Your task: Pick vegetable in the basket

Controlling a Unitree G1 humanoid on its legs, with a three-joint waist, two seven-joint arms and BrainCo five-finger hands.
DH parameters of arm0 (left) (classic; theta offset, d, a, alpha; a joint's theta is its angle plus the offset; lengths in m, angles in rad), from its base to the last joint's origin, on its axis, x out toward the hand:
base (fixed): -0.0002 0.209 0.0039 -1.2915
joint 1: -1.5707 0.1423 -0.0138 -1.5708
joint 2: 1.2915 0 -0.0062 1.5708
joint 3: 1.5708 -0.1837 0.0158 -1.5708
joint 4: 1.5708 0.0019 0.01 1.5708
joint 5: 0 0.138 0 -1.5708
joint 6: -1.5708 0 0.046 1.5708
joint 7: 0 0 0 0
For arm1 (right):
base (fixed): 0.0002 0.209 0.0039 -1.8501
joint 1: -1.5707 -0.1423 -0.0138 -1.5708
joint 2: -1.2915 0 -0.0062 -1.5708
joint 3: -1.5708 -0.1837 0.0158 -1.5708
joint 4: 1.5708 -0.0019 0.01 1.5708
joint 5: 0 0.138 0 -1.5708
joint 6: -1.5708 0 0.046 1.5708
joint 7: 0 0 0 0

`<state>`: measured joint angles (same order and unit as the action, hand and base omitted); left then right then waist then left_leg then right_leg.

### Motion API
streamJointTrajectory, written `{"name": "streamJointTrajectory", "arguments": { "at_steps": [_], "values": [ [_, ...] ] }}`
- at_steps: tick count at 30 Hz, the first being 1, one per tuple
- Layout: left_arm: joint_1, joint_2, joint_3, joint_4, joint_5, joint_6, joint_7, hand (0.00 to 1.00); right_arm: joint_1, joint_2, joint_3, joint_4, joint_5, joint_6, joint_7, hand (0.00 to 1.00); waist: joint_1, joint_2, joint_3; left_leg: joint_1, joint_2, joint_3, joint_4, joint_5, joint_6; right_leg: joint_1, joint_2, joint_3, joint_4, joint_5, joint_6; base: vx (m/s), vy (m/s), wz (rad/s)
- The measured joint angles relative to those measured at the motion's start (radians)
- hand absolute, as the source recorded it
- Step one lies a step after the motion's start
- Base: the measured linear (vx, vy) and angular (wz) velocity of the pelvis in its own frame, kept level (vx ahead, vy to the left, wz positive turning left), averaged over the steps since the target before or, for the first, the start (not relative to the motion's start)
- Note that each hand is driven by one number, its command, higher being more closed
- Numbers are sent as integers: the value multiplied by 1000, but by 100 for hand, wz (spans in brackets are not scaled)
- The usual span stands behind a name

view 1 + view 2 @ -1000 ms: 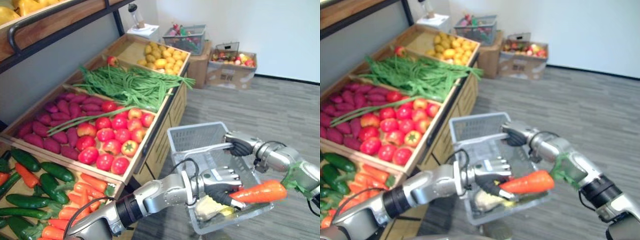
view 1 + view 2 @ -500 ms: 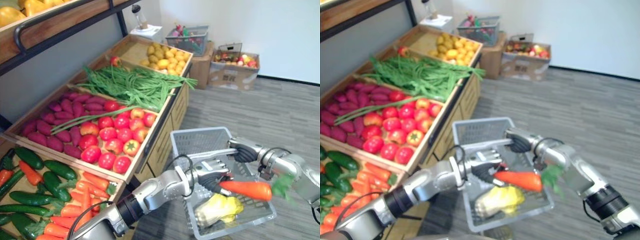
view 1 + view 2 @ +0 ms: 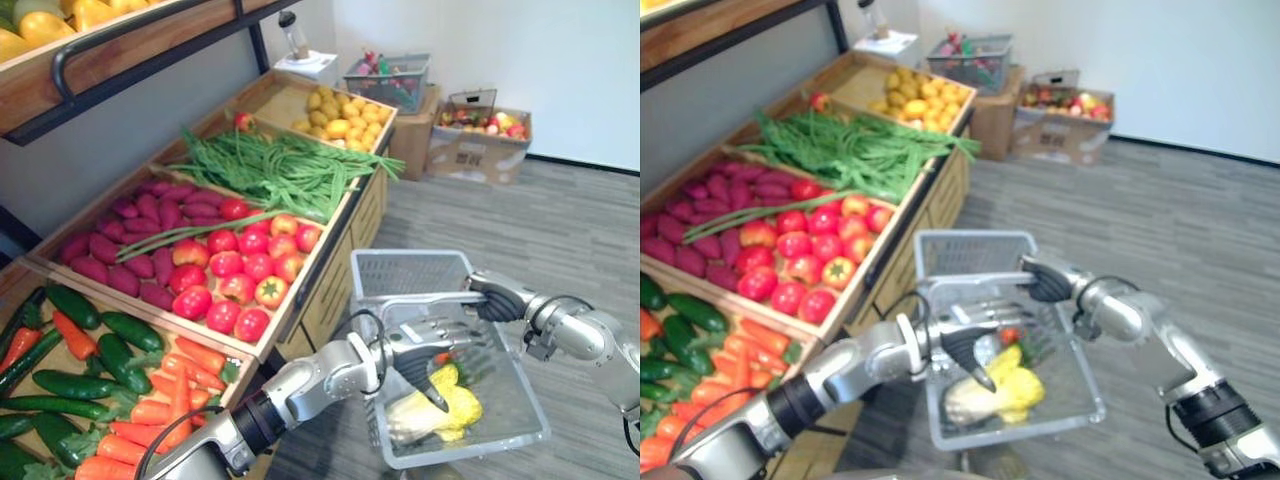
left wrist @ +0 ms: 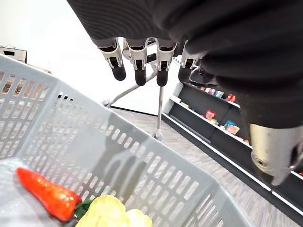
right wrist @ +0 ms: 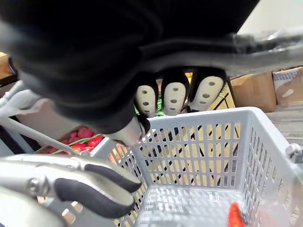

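Fingers (image 4: pixel 138 64) of the left hand (image 3: pixel 432 340) are straight and released, holding nothing; their dark tips point down over the inside of the grey plastic basket (image 3: pixel 405 272). The right hand (image 3: pixel 497 297) is clenched round the basket's handle (image 3: pixel 420 299); in the right wrist view its fingers (image 5: pixel 174 98) curl over the bar, and the basket hangs from it above the grey floor (image 3: pixel 560 220), just beside the front edge of the wooden produce stand (image 3: pixel 330 270).

The carrot (image 4: pixel 45 194) lies on the basket's bottom, apart from the left hand, with its green top touching a yellow leafy vegetable (image 3: pixel 437 408) that lies next to it. From the head views only a little of the carrot's orange shows between the left hand's fingers and the yellow leaves.

On the stand, tomatoes (image 3: pixel 245 275) fill the crate nearest the basket, with green beans (image 3: pixel 280 170) in the crate behind them and cucumbers (image 3: pixel 100 352) in the lower tray.
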<state>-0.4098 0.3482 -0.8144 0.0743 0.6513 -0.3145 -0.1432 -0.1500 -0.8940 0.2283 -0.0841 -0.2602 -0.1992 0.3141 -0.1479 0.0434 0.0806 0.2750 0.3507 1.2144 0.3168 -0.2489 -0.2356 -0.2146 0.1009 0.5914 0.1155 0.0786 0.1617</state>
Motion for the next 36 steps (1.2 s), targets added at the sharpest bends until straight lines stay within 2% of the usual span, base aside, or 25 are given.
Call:
{"name": "streamJointTrajectory", "arguments": {
  "at_steps": [5, 8, 11, 14, 17, 19, 20, 21, 23, 26, 27, 28, 31, 32, 33, 36],
  "values": [
    [9, 4, 19, -20, -23, 8, 0, 0, 71, 45, -103, 12, 0, 15, -2, 100, 5, -4, -3, -21, 5, -54, 0, 2, 3, 15, -24, -49, -10, 0, 0, -18, 13, 31],
    [33, 31, 64, -118, -129, 9, 9, 0, 144, 105, -214, 77, 0, 14, -10, 100, 18, -20, -10, -51, 7, -105, 0, 2, 4, 17, -45, -93, -17, 0, 0, -28, 4, 41],
    [63, 71, 85, -203, -213, 4, 13, 0, 184, 153, -312, 172, -8, 17, -49, 100, 26, -24, -19, -77, 9, -156, -1, 7, 12, 30, -64, -137, -29, 0, 0, -22, -1, 50],
    [91, 145, 89, -306, -319, -15, 12, 0, 245, 223, -469, 333, -32, 28, -120, 100, 43, -33, -36, -122, 8, -228, -2, 12, 26, 37, -96, -207, -40, 0, -1, -25, -15, 69],
    [141, 206, 143, -380, -400, -33, 19, 0, 289, 292, -634, 506, -58, 72, -190, 100, 61, -35, -48, -166, -9, -328, -9, 17, 43, 63, -137, -295, -51, -1, 0, -36, -1, 77],
    [178, 225, 181, -424, -419, -34, 33, 0, 323, 334, -724, 592, -57, 94, -231, 100, 72, -43, -60, -204, -28, -389, -23, 28, 62, 65, -167, -353, -52, -1, 0, -68, 32, 84],
    [187, 231, 190, -435, -428, -34, 38, 0, 326, 346, -747, 614, -57, 100, -244, 100, 73, -37, -64, -212, -34, -410, -25, 31, 66, 68, -175, -371, -52, -1, 0, -84, 46, 92],
    [207, 244, 204, -457, -445, -35, 51, 0, 332, 368, -790, 656, -57, 108, -260, 100, 75, -48, -64, -225, -49, -437, -38, 38, 80, 72, -191, -398, -54, -1, 0, -67, 46, 67],
    [254, 256, 239, -491, -452, -36, 59, 0, 335, 403, -865, 728, -56, 118, -289, 100, 79, -44, -75, -241, -70, -492, -55, 48, 98, 91, -215, -446, -61, -1, 0, -62, 46, 72],
    [309, 257, 295, -532, -452, -38, 66, 0, 352, 445, -939, 790, -49, 127, -326, 100, 89, -49, -86, -260, -99, -550, -91, 74, 107, 107, -242, -500, -69, -8, 2, -41, 22, 72],
    [359, 251, 357, -551, -452, -47, 88, 0, 365, 475, -978, 834, -44, 129, -344, 100, 92, -63, -95, -283, -121, -598, -116, 97, 109, 115, -261, -541, -81, -34, 7, -17, -7, 81],
    [377, 246, 382, -554, -452, -47, 98, 0, 372, 486, -995, 857, -43, 129, -353, 100, 93, -67, -98, -291, -129, -617, -132, 110, 109, 116, -266, -559, -81, -39, 7, -7, -21, 102],
    [494, 196, 553, -559, -450, -45, 159, 0, 371, 508, -1068, 1016, -43, 136, -378, 100, 99, -85, -103, -295, -178, -705, -256, 199, 114, 121, -285, -638, -86, -59, 3, -2, -33, 86],
    [523, 161, 611, -559, -447, -43, 188, 0, 372, 521, -1097, 1059, -32, 137, -388, 100, 104, -88, -104, -297, -192, -732, -301, 229, 114, 122, -289, -664, -90, -60, 2, -9, -31, 79],
    [555, 90, 696, -557, -441, -38, 227, 0, 378, 543, -1139, 1123, -10, 142, -400, 100, 118, -89, -104, -296, -208, -767, -369, 276, 113, 119, -291, -697, -99, -59, 3, 10, -31, 73],
    [590, -19, 807, -508, -427, -21, 306, 0, 375, 582, -1186, 1211, 38, 151, -419, 100, 125, -92, -103, -307, -223, -833, -420, 324, 132, 128, -288, -757, -99, -55, 8, 35, -10, 66]
  ]
}}
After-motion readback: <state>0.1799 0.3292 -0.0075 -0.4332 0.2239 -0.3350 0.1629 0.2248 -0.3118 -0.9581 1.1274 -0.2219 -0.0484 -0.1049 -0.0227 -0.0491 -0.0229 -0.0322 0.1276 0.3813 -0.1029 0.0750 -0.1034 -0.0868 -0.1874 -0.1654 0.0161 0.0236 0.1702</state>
